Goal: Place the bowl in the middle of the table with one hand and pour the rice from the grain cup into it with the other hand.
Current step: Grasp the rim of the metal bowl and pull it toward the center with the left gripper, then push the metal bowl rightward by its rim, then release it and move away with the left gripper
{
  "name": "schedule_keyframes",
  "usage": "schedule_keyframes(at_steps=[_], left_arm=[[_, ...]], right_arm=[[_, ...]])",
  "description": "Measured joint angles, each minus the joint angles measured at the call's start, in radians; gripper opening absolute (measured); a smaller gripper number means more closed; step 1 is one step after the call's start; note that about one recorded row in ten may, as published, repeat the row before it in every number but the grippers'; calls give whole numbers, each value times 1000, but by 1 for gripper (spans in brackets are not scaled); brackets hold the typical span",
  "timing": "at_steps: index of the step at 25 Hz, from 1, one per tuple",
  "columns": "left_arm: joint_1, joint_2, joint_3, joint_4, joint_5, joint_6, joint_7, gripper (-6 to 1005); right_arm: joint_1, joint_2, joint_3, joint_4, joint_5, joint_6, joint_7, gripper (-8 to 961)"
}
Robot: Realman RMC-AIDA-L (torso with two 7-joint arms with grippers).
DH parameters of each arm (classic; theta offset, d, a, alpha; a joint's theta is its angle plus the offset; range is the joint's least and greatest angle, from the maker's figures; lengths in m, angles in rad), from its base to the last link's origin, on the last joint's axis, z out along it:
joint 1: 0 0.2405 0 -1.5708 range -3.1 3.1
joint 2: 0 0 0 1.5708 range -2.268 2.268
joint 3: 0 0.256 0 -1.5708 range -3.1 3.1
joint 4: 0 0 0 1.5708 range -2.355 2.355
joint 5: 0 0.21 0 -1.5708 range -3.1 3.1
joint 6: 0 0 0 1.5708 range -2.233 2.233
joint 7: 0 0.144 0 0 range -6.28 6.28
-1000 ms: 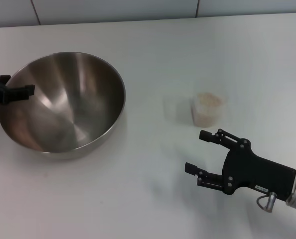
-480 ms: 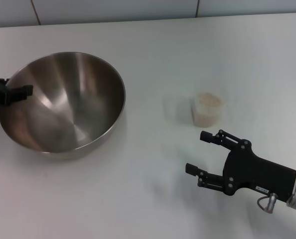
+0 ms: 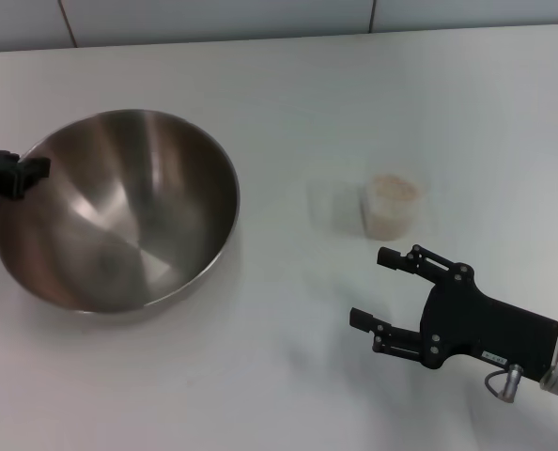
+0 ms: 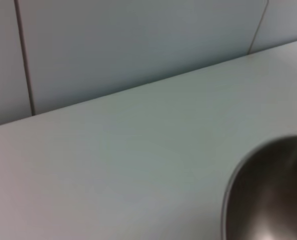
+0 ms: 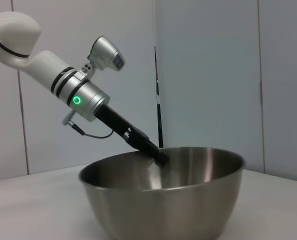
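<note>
Gripping the bowl (image 3: pixel 119 211) at its rim, left gripper (image 3: pixel 21 176) sits at far left of the head view, fingers closed over the metal edge. Bowl occupies the left half of the table (image 3: pixel 288 94), tilted, its near side tipped toward the camera.

Grain cup (image 3: pixel 391 206) stands upright right of centre, well apart from the bowl; rice (image 3: pixel 393 188) fills it near to the top. Bare tabletop lies between bowl and cup; nothing stands in the way.

Right gripper (image 3: pixel 371 287) hovers in the lower right of the frame, just below the cup, not touching it, prongs spread wide and pointing left.

Head view shows only the left gripper's tip. Right wrist view gives more: the left arm (image 5: pixel 63 82) slanting down from upper left, green ring light lit, black fingers meeting the bowl's far rim, panelled wall (image 5: pixel 213 75) behind. Left wrist view shows only a curve of bowl rim at lower right, white tabletop, wall above; cup appears in neither wrist view
</note>
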Motion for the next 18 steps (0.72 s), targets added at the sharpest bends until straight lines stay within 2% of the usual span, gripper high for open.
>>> schedule_keyframes(at_steps=[1,10,18], left_arm=[[-5,1,-1,2,0,0,-11,60],[-28,4,-3,6,1,12,-23,58],[-93,4,-21,13,-6,63,-52,44]], right_arm=[[0,0,0,0,0,0,0,820],[1,-1,0,0,0,0,0,819],[5,-2,0,0,0,0,0,820]])
